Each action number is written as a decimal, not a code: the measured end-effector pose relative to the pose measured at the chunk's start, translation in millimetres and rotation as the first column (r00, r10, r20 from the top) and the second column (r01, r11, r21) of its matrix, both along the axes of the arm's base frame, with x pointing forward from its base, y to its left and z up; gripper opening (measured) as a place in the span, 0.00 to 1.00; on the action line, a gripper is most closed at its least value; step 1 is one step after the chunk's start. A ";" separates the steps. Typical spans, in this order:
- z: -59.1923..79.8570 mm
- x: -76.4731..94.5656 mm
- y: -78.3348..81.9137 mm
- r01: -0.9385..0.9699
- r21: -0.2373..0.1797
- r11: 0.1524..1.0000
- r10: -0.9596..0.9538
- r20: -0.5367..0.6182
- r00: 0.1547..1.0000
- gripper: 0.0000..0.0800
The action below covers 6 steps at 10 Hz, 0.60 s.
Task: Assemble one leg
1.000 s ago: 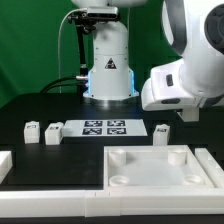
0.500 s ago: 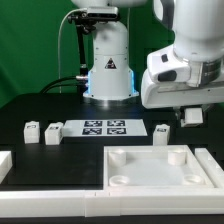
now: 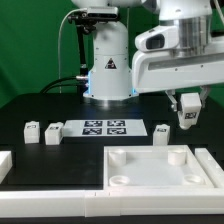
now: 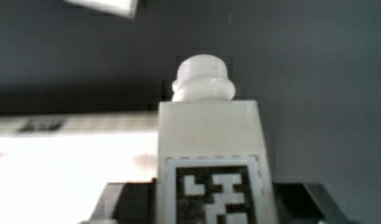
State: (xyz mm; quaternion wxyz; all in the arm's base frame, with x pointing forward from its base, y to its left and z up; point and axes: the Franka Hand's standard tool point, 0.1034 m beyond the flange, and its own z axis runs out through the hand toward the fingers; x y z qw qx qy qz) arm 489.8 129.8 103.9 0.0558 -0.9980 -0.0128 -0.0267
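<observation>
White plastic leg (image 4: 212,130) is clamped between the fingers (image 4: 130,204), held above the table (image 3: 75,150) with its long axis upright and peg down. In the exterior view, the tabletop's (image 3: 160,172) corner hole (image 3: 178,153) lies at six o'clock.

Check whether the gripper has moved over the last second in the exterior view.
Yes. The gripper, shut on the leg, has turned and moved sideways, staying at about the same height.
</observation>
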 end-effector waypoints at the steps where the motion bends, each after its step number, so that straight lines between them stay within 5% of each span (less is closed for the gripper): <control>1: 6.2 10.6 -6.9 -0.001 0.001 1.000 0.001 0.072 0.997 0.36; 3: 11.6 32.6 -18.3 -0.026 -0.010 1.000 0.028 0.263 0.964 0.36; 6: 10.3 32.6 -18.1 -0.025 -0.010 1.000 0.027 0.263 0.964 0.36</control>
